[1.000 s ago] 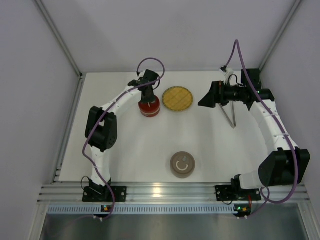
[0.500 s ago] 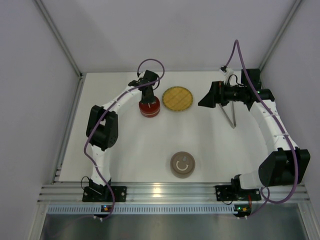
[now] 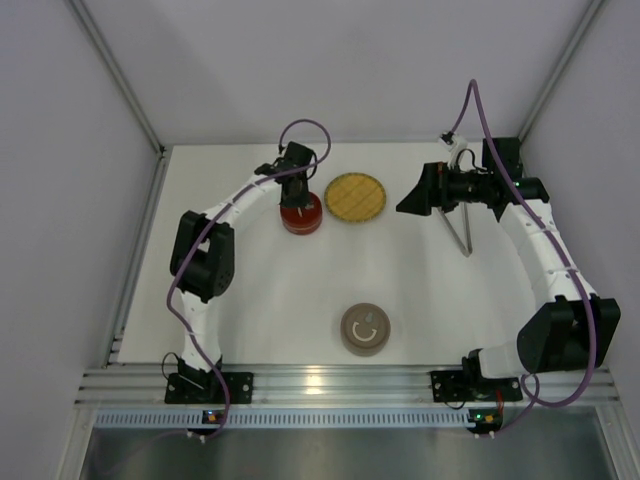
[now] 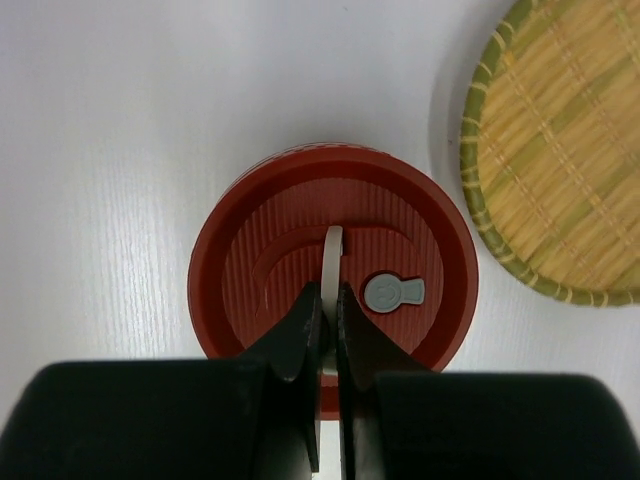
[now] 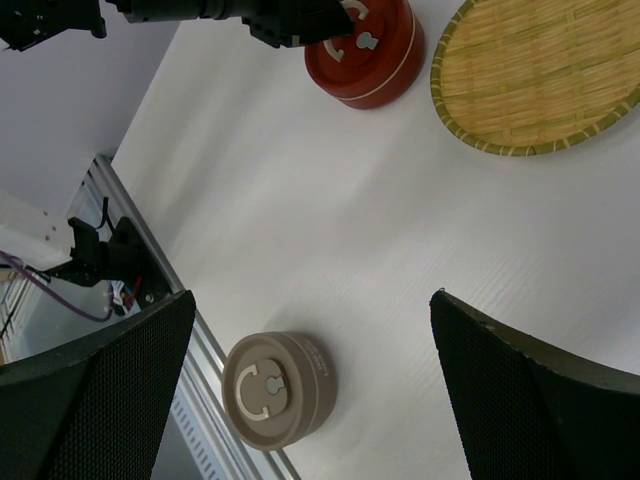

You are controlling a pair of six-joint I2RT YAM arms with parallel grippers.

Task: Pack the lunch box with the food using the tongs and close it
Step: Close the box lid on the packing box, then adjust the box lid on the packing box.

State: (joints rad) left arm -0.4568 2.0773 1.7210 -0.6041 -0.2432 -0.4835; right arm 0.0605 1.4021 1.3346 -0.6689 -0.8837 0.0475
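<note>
A red round lunch box [image 3: 299, 216] stands closed at the back of the table, left of the woven plate. Its ribbed lid [image 4: 270, 260] has a thin white handle [image 4: 332, 250] standing upright. My left gripper [image 4: 329, 300] is shut on that handle from above; in the top view it [image 3: 297, 196] hangs over the box. The silver tongs [image 3: 463, 232] lie on the table at the right. My right gripper [image 3: 415, 197] hovers open just left of them, holding nothing; its wide jaws [image 5: 312, 300] frame the tan tin and some table. No food shows in any view.
A round woven yellow plate [image 3: 355, 198] lies between the two grippers and looks bare. A tan round tin [image 3: 364, 329] with its lid on stands near the front middle. White walls close in the table on the left, back and right.
The left wrist has sunk slightly above the red box. The right arm has not moved.
</note>
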